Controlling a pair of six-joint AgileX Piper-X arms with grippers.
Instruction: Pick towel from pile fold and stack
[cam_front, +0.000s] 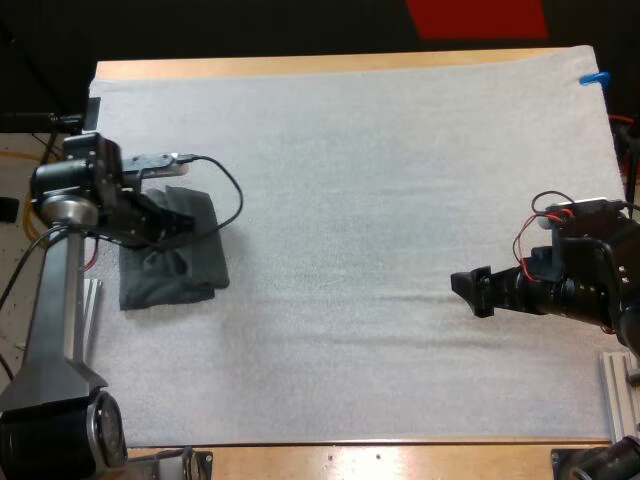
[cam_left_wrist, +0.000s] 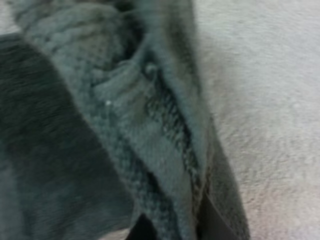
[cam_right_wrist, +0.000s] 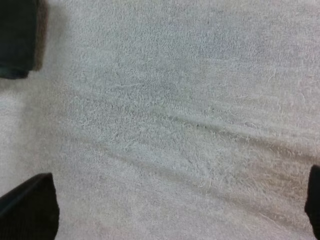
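Left gripper (cam_front: 172, 226): clenched on a raised ridge of the towel (cam_front: 185, 265); in our left wrist view the cloth stands pinched between the two black fingers.
Towel: dark grey-green, folded into a compact pad, held up over the left side of the white mat (cam_front: 380, 200), directly under our left gripper.
Right gripper (cam_front: 468, 290): released, fingers standing apart over bare mat at the right side, well apart from the towel.
Tabletop (cam_front: 300, 65): wood shows as a strip beyond the mat's far side.
Step in hand: moving the folded towel at the left, we judge. The towel is grasped and lifted off the mat, being carried folded.
Next move calls for: setting the folded towel down at the mat's left side, our right gripper staying where it is.
Risk: a pinch on a mid-fold ridge may leave the cloth bunched, hiding its corners.
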